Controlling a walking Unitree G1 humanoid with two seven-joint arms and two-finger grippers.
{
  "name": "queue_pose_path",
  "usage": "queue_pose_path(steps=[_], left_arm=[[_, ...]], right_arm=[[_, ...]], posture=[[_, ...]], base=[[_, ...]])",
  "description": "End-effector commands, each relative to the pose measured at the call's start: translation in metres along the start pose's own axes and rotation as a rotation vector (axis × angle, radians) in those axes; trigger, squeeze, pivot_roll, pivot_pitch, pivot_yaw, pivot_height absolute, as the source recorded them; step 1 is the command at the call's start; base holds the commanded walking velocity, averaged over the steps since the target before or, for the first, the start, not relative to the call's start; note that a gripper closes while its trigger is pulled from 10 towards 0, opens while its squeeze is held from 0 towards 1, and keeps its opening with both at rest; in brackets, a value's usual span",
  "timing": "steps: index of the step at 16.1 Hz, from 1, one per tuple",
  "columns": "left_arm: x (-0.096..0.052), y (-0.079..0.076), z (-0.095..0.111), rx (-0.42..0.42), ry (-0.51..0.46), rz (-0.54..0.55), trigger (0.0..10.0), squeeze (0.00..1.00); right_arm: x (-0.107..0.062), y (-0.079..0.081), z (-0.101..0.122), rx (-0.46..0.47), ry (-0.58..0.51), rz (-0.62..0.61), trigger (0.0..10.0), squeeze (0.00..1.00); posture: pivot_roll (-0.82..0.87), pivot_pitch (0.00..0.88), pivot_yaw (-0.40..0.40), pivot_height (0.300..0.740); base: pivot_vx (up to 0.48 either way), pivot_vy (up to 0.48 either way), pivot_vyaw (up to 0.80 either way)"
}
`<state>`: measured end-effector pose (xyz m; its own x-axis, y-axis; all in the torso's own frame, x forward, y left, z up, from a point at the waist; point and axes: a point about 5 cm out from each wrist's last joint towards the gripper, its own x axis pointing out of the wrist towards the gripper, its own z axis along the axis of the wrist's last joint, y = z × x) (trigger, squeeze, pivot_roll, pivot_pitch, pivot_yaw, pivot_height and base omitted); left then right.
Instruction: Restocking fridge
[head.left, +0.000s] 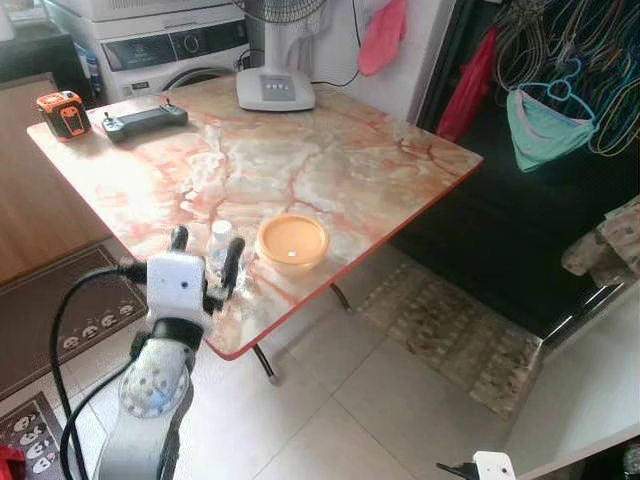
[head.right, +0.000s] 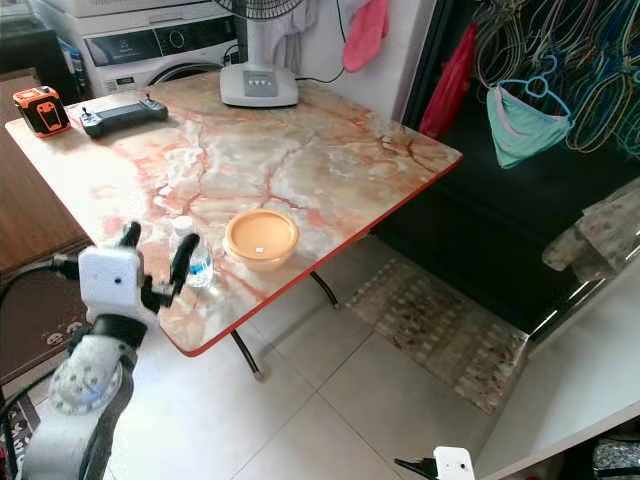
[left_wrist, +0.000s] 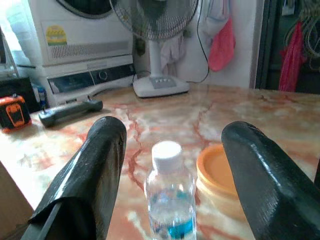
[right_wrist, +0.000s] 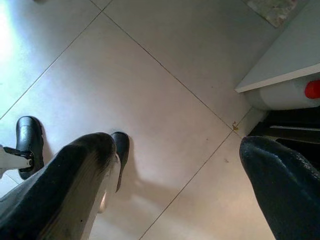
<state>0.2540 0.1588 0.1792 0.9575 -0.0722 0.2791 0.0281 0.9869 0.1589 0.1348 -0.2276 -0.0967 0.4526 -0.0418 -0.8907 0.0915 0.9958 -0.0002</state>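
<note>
Basically, left eye view: left gripper (head.left: 206, 264) wide open at the bench's (head.left: 330, 150) near edge, fingers short of and above the small water bottle (head.left: 219, 246), nothing held yet; likely lined up for a grasp. Orange lidded container (head.left: 292, 241) sits just beside the bottle, near that edge. Right eye view: same layout, remote (head.right: 122, 113) at the far-left corner. Left wrist view: bottle upright ahead of and below the spread fingers (left_wrist: 92, 170). Right wrist view: right gripper (right_wrist: 175, 185) hangs open, empty, over the tiled floor (right_wrist: 165, 100).

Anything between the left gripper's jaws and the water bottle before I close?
Nothing: in the left wrist view the water bottle stands ahead of and below the open left gripper, bare tabletop around it; the orange container sits beyond.
</note>
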Motion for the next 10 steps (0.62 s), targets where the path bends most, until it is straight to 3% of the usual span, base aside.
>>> queue_pose_path(steps=[1,5,10], left_arm=[[0.0031,0.0005,0.0063,-0.006,-0.02,0.014,10.0,0.0],[0.0101,0.0051,0.0127,0.014,-0.041,0.036,10.0,0.0],[0.012,0.0048,0.0128,0.011,-0.04,0.04,10.0,0.0]], right_arm=[[0.0,-0.0006,0.002,-0.015,-0.007,0.009,10.0,0.0],[0.0002,0.0004,0.0035,-0.016,-0.011,0.019,10.0,0.0],[0.0004,0.0006,0.003,-0.005,-0.002,0.019,10.0,0.0]], posture=[[0.19,0.0,-0.095,0.74],[0.2,0.0,-0.099,0.74],[0.2,0.0,-0.101,0.74]], base=[[0.0,0.0,0.0],[0.0,0.0,0.69],[0.0,0.0,0.0]])
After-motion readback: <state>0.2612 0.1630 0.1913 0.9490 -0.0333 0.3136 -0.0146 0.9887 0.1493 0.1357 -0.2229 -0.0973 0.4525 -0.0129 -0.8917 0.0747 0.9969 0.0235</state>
